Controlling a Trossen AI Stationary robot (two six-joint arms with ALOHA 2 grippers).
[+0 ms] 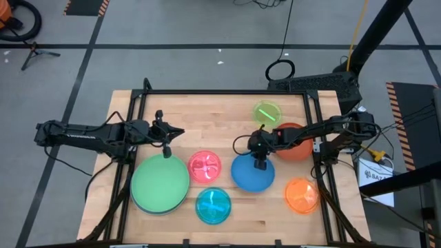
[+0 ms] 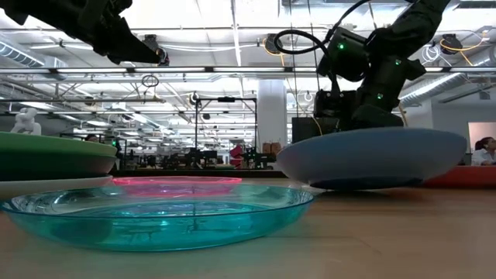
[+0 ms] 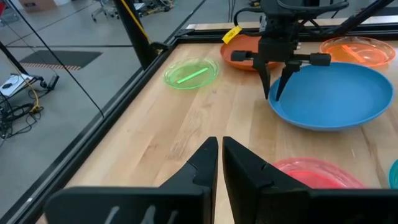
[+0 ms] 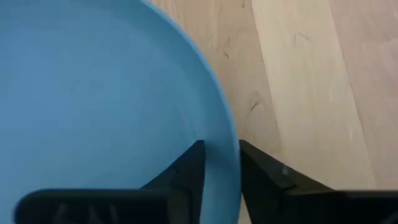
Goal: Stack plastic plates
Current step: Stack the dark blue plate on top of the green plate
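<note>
Right wrist view: right hand (image 4: pixel 221 163) closing on blue plate (image 4: pixel 93 93) rim. Keep plate level, carry to green plate (image 1: pixel 160 182). Left hand (image 3: pixel 220 163) together, waiting.

The light green plate (image 1: pixel 160 182) tops a stack. Beside it lie the translucent pink plate (image 1: pixel 204 167) and cyan plate (image 1: pixel 213 205). Beyond the pink sits the blue plate (image 1: pixel 249 176), tilted, then red-orange (image 1: pixel 298 146), orange (image 1: pixel 301 195) and lime (image 1: pixel 268 111) plates.

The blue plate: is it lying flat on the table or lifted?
Lifted on one side: the blue plate tilts above the table, its rim between the right gripper fingers.
</note>
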